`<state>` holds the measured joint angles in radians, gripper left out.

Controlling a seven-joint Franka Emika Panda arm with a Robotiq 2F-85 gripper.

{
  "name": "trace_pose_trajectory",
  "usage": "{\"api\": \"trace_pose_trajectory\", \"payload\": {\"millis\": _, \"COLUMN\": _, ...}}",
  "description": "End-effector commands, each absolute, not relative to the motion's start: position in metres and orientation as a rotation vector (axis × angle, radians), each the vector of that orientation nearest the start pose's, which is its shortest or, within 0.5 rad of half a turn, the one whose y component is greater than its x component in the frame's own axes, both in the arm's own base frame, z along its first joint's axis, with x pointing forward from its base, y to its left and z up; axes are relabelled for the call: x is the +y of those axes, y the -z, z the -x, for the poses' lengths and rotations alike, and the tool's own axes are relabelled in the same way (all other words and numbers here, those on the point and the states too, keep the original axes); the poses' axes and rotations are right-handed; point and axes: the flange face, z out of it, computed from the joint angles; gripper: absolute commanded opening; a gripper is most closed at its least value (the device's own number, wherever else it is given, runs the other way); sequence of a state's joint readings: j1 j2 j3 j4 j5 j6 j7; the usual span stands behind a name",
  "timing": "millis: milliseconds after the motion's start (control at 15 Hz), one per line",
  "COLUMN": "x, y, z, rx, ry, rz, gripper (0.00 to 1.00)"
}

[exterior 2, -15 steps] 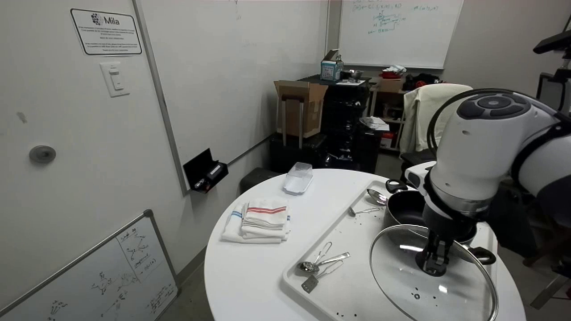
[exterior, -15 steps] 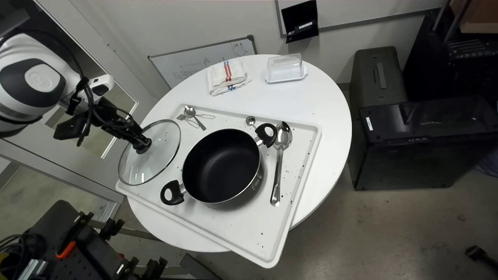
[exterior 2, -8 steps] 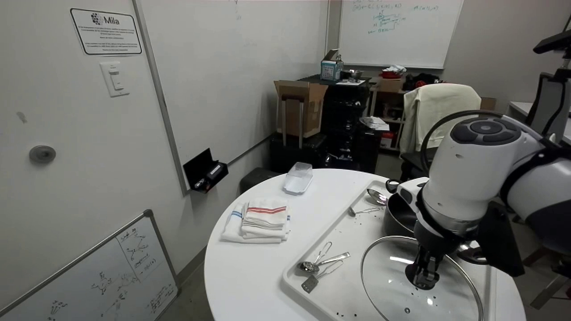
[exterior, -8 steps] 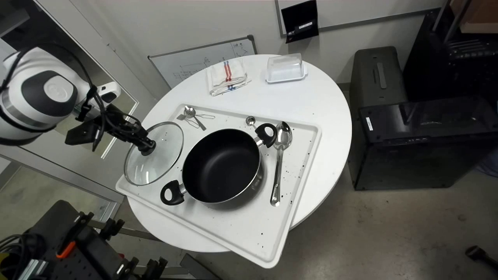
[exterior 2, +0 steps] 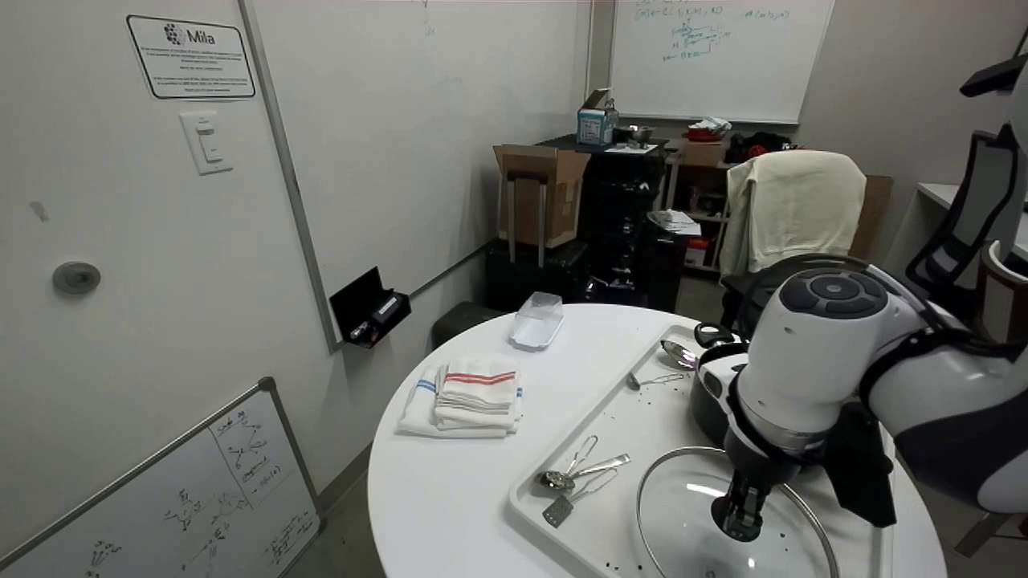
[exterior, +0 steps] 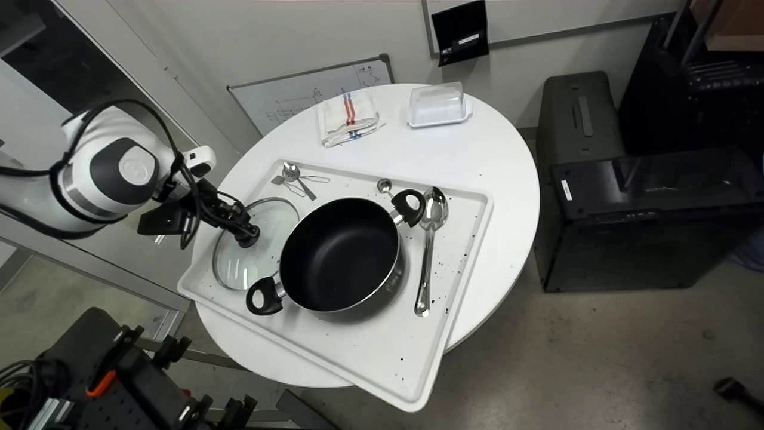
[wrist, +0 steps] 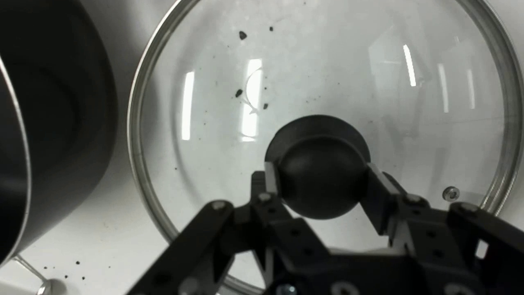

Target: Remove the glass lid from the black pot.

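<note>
We have the glass lid (exterior: 256,260) off the black pot (exterior: 340,254); it sits over the tray (exterior: 370,352), between the pot and the edge of the bench (exterior: 495,149) nearest the arm (exterior: 113,179). In the wrist view our tool (wrist: 324,182) is narrowed onto the lid's dark knob (wrist: 321,168), gripping it from both sides. We take the reason to be plain: the disc looks too broad and slick to pinch, and a hold at its centre should balance it. A thin strip of white shows between the lid's metal rim (wrist: 134,123) and the pot's wall, so we read the two as apart there; whether the rim touches the tray we cannot tell. The large spoon (exterior: 427,257) lies past the pot, toward the opposite edge, so we judge the arm side the easier place to rest the lid.

Being round, the lid has no long axis. Its knob points up into the tool, and its face looks near level, though we could miss a slight lean. The pot does have a long axis, through its side handles (exterior: 273,297): in an exterior view it runs from the lower left edge of the bench toward the upper right edge, the far handle ending near the spoon.
</note>
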<state>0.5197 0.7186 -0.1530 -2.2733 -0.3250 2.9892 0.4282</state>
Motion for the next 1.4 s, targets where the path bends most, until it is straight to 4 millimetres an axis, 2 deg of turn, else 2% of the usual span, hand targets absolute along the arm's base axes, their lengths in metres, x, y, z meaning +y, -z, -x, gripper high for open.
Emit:
{"api": "trace_pose_trajectory", "payload": {"millis": 0, "x": 0.186, "y": -0.028, "z": -0.467, "rx": -0.469, "ry": 0.095, "rz": 3.239, "gripper": 0.25}}
{"api": "trace_pose_trajectory", "payload": {"millis": 267, "x": 0.183, "y": -0.015, "z": -0.472, "rx": -0.428, "ry": 0.07, "rz": 3.248, "gripper": 0.25}}
{"api": "trace_pose_trajectory", "payload": {"millis": 467, "x": 0.182, "y": -0.017, "z": -0.475, "rx": -0.42, "ry": 0.08, "rz": 3.245, "gripper": 0.25}}
{"api": "trace_pose_trajectory", "payload": {"millis": 533, "x": 0.182, "y": -0.018, "z": -0.475, "rx": -0.414, "ry": 0.08, "rz": 3.245, "gripper": 0.75}}
{"api": "trace_pose_trajectory", "payload": {"millis": 600, "x": 0.181, "y": -0.019, "z": -0.475, "rx": -0.408, "ry": 0.08, "rz": 3.244, "gripper": 0.76}}
{"api": "trace_pose_trajectory", "payload": {"millis": 800, "x": 0.178, "y": -0.025, "z": -0.475, "rx": -0.387, "ry": 0.082, "rz": 3.249, "gripper": 0.97}}
{"api": "trace_pose_trajectory", "payload": {"millis": 1067, "x": 0.168, "y": -0.036, "z": -0.466, "rx": -0.415, "ry": 0.08, "rz": 3.241, "gripper": 1.0}}
{"api": "trace_pose_trajectory", "payload": {"millis": 1333, "x": 0.158, "y": -0.059, "z": -0.45, "rx": -0.473, "ry": 0.076, "rz": 3.21, "gripper": 1.0}}
